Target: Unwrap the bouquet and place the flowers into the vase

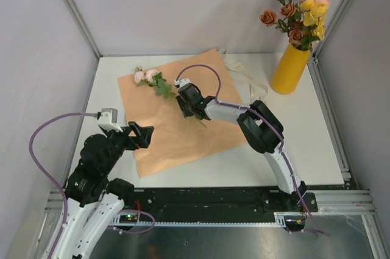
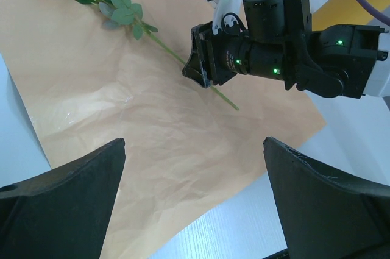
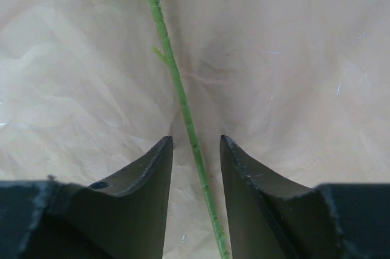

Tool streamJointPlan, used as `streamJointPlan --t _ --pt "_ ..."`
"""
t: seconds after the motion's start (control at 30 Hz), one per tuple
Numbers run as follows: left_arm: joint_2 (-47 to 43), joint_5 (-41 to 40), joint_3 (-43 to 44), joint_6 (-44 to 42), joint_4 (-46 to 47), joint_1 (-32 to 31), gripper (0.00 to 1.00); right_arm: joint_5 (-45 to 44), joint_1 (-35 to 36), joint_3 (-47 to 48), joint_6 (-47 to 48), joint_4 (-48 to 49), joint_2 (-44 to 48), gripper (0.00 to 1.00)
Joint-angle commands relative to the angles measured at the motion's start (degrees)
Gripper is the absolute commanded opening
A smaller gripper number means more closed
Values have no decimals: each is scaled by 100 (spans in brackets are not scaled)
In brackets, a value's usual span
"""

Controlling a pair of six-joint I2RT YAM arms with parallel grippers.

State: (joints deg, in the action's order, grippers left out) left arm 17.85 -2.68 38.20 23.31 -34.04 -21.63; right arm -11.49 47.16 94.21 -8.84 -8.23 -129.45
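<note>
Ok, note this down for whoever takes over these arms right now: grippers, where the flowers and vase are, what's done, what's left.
Left gripper: wide open, empty, above the near-left part of the wrapping paper.
Right gripper: open, jaws straddling the stem of the pink flower, not closed on it.
Things: paper spread flat, the pink flower lying on it; other flowers stand in the vase, far right; ribbon loose beside it.
Done: unwrapping, most flowers placed.
Left: grip this stem and put it in the vase.
</note>
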Motion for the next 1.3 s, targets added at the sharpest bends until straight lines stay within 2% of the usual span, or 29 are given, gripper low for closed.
streamJointPlan --t 0.0,0.17,0.37,0.43,0.63,0.8,0.93,1.1,1.27 --pt "142 7 159 -21 5 11 100 -106 39 135 122 77 -59 39" --pt "556 167 319 229 -47 14 100 -40 35 113 124 55 -36 31" --pt "922 170 386 628 -44 18 99 -119 31 24 240 198 138 7" --pt "1006 131 385 712 -44 27 99 -131 17 9 279 254 253 2" --pt "1209 21 413 973 -39 21 98 275 -59 -371 29 694 878 0" --pt "1614 -241 489 1160 17 21 96 933 -140 -1313 -653 1616 1640 0" --pt "2094 -282 542 1380 225 19 96 1427 -165 -1835 -1082 1916 1991 0" --pt "2533 -126 391 1662 1012 17 93 1671 -54 -2624 -1608 2383 2633 0" --pt "2948 134 116 1821 1945 14 87 1536 187 -3362 -2180 2974 3317 0"
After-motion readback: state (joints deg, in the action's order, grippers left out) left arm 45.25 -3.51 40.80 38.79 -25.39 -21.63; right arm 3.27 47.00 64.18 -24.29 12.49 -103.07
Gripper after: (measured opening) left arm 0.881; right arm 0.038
